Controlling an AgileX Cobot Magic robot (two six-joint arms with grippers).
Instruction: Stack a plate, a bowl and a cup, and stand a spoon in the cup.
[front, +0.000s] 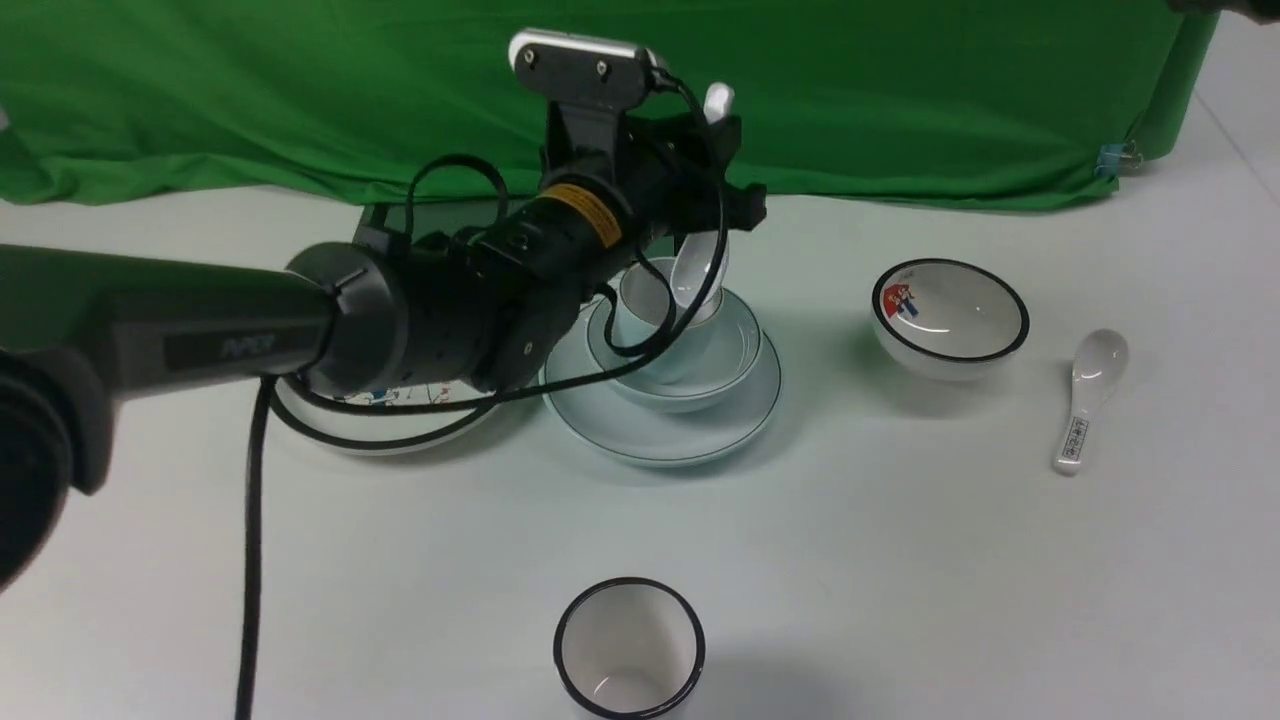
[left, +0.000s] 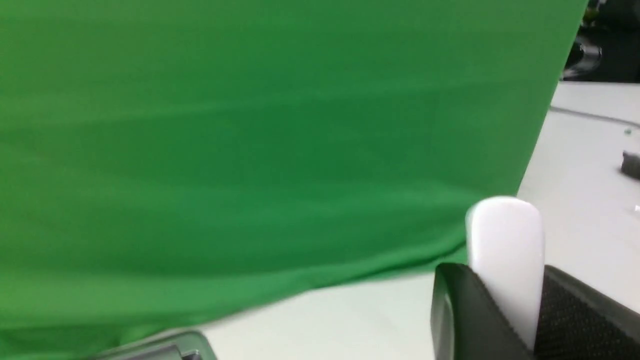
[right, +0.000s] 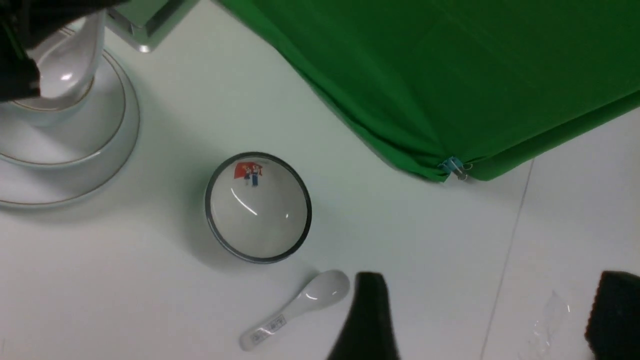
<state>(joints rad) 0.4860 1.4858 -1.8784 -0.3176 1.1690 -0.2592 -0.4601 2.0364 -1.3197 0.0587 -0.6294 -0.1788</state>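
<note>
1. Your left gripper (front: 715, 175) is clamped narrowly on the handle of the plain white glossy ceramic soup spoon (front: 697, 268). The spoon stands nearly upright, its handle tip up against the green cloth backdrop (front: 300, 90).
2. The spoon's bowl end hangs at the mouth of the pale blue-green handleless cup (front: 650, 325) (you cannot tell whether it touches the inside).
3. That cup sits in the pale blue-green bowl with a thin dark rim line (front: 740, 345), and the bowl sits on the matching pale blue-green round plate (front: 700, 435).
4. Your right gripper (right: 492, 325) has its jaws wide apart with nothing between them. It hovers over the white table (front: 900, 560) near the white spoon with printed characters on its handle (front: 1085, 400).
5. The small white black-rimmed bowl with a red-and-blue picture (front: 950, 315) stands between the stack and that printed spoon.
6. The white black-rimmed cup (front: 630, 650) stands alone at the near edge, and the white cartoon plate (front: 410, 420) lies mostly hidden beneath your left arm.
</note>
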